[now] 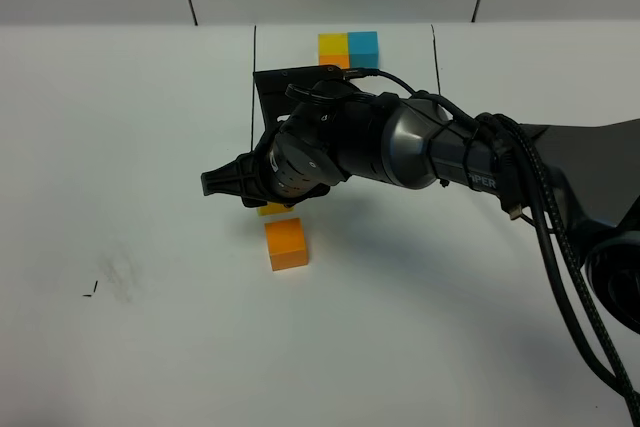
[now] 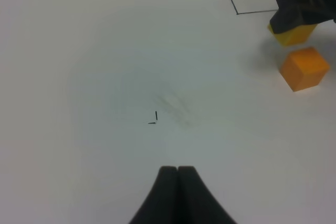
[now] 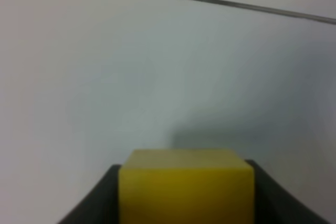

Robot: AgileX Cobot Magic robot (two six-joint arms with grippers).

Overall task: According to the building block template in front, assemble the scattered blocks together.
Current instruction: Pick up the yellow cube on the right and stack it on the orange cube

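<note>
exterior high: far, looking steeply down.
left wrist: low, oblique; orange cube (image 2: 304,68) at two o'clock.
right wrist: tight on yellow cube (image 3: 186,184).
high and left share: orange cube.

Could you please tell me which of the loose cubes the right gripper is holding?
The yellow cube, clamped between the fingers of the right gripper; the orange cube sits free beside it.

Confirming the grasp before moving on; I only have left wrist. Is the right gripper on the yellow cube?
Observer: Yes. In right wrist the yellow cube sits between the fingers of the right gripper, both against its sides.
Operator: Template layout?
Observer: Exterior high: template at the far edge of the frame, yellow left, blue right, orange in front of yellow.
Operator: Loose blue cube?
Observer: In no view. The right arm covers the frame's middle and may hide it.
</note>
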